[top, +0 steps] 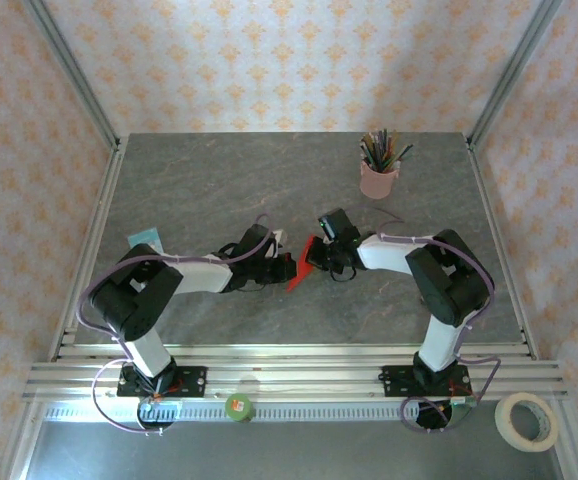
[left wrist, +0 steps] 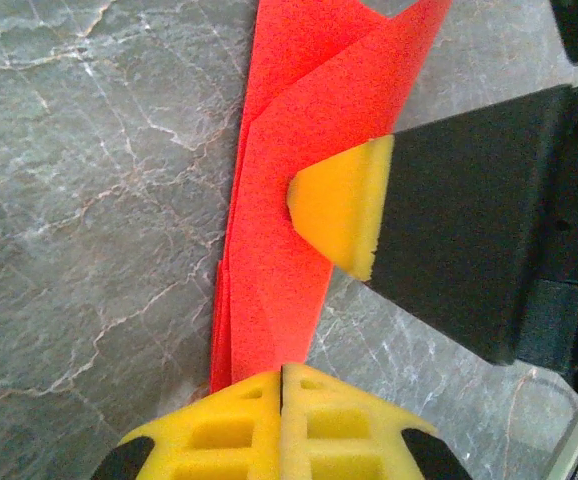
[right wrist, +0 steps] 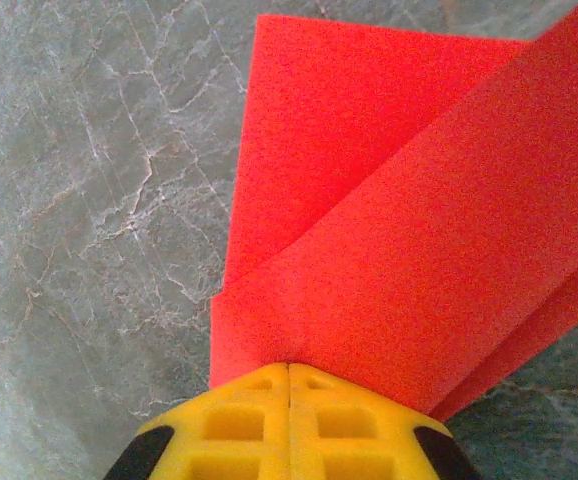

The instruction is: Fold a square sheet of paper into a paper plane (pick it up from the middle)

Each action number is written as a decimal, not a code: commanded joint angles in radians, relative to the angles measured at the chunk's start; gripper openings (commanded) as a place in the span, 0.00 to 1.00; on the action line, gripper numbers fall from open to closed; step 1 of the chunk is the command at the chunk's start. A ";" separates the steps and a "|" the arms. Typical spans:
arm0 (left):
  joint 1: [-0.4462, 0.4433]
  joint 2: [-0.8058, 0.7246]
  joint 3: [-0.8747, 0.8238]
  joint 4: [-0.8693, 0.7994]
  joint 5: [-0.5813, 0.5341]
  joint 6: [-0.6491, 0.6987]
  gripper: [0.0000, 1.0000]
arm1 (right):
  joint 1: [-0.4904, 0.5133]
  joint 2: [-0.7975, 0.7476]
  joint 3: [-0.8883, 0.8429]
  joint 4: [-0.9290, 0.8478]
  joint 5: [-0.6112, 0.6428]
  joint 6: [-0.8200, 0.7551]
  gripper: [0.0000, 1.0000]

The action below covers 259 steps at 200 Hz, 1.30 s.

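Well, closest to the front, a green roll of tape [top: 239, 407] and a white roll of tape [top: 526, 420] lie by the metal rail where the two arms are bolted down. A bit further in, over the middle of the grey bench [top: 199, 180], the two arms meet with the red paper [top: 304, 262] between them. The left jaws are pressed tight together on one end of the paper. The right jaws are pressed tight together on another edge, so both hold it at once. The paper is not flat. It is folded into layers with sharp creases, and I think it is partway to being a plane. It looks very light and thin, so it will likely flop, slip or tear if pulled hard. The best place to pinch it is probably on a crease, where the stacked layers are stiffer. Far at the back stands the pink pencil cup [top: 379, 178], well away from the paper.
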<state>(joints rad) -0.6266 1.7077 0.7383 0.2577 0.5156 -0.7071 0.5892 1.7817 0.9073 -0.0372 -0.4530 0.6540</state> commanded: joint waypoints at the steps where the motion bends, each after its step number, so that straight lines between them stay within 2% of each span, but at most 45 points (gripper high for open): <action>1: -0.005 0.032 0.005 0.002 -0.025 0.008 0.00 | -0.004 -0.006 0.021 -0.070 0.001 0.000 0.02; 117: -0.008 0.065 0.005 -0.094 -0.074 0.055 0.00 | -0.064 0.026 0.119 -0.122 0.060 -0.078 0.02; 185: -0.008 0.055 0.012 -0.102 -0.073 0.061 0.00 | -0.080 0.109 0.144 -0.121 0.046 -0.111 0.02; 231: -0.008 0.005 0.058 -0.037 -0.034 0.052 0.00 | -0.080 0.104 0.114 -0.128 0.057 -0.105 0.02; 259: -0.007 0.046 0.114 -0.033 -0.034 0.027 0.04 | -0.080 0.101 0.104 -0.116 0.054 -0.092 0.02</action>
<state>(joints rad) -0.6285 1.7451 0.7853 0.2268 0.4892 -0.6735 0.5095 1.8606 1.0416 -0.1307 -0.4294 0.5606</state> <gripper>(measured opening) 0.062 0.040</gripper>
